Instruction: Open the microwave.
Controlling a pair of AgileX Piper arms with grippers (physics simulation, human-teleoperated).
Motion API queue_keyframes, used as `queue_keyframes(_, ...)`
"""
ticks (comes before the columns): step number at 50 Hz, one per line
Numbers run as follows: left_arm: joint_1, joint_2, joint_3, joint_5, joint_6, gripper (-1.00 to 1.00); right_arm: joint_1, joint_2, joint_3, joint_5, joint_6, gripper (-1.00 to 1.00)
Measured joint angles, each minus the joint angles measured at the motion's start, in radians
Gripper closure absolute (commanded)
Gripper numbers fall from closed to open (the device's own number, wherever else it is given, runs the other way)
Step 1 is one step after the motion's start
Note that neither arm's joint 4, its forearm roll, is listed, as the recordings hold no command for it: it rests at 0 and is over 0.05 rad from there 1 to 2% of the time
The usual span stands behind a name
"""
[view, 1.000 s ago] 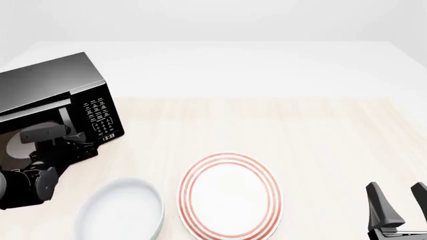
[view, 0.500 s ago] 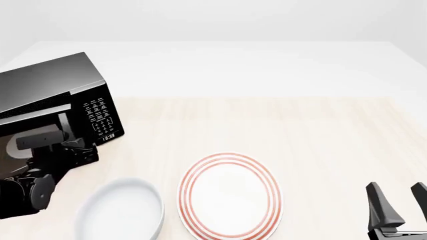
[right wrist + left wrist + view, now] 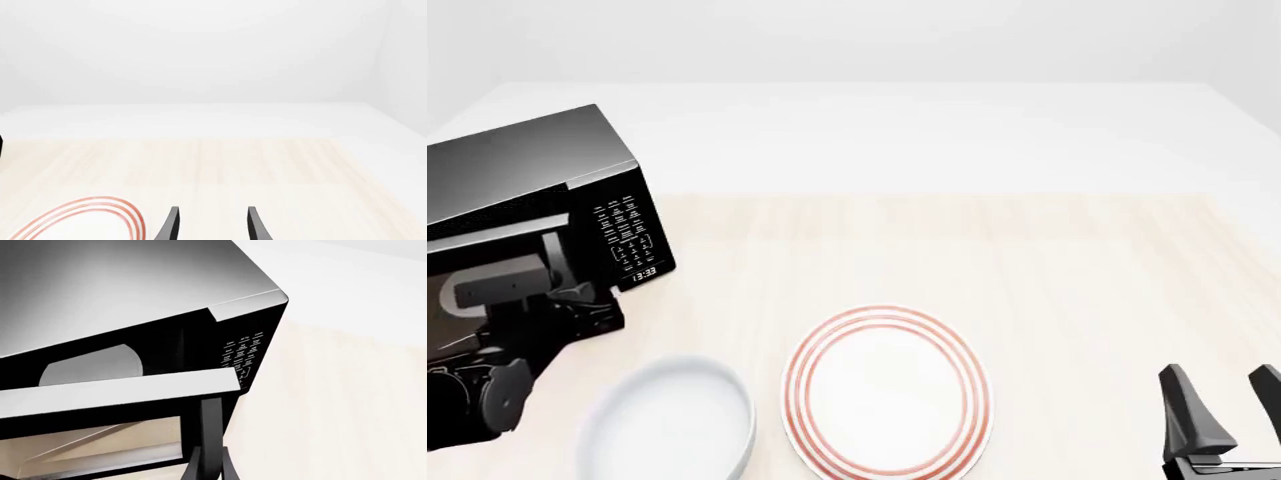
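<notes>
The glossy black microwave (image 3: pixel 547 170) stands at the table's far left, its keypad (image 3: pixel 627 225) and clock (image 3: pixel 645 271) facing right. Its door (image 3: pixel 120 395) is swung partly out from the body (image 3: pixel 133 285), so the dark cavity and turntable show behind it. My left gripper (image 3: pixel 561 300) is shut on the door's vertical bar handle (image 3: pixel 211 425), with a finger on each side of the bar (image 3: pixel 211 467). My right gripper (image 3: pixel 1228 410) stands open and empty at the near right corner, far from the microwave (image 3: pixel 212 225).
A white plate with red rings (image 3: pixel 885 390) lies at the near middle of the table, and its rim shows in the right wrist view (image 3: pixel 87 215). A plain white bowl (image 3: pixel 674 420) sits to its left, close beside my left arm (image 3: pixel 474 390).
The left arm has drawn back toward the left and near edge, and the microwave door has swung further out with it. The right arm has not moved.
</notes>
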Motion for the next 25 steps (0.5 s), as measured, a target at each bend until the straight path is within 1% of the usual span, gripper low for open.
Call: queue_keyframes(25, -0.008, -0.048, 0.039, 0.017, 0.015, 1.00, 0.000, 0.000, 0.000, 0.000, 0.000, -1.00)
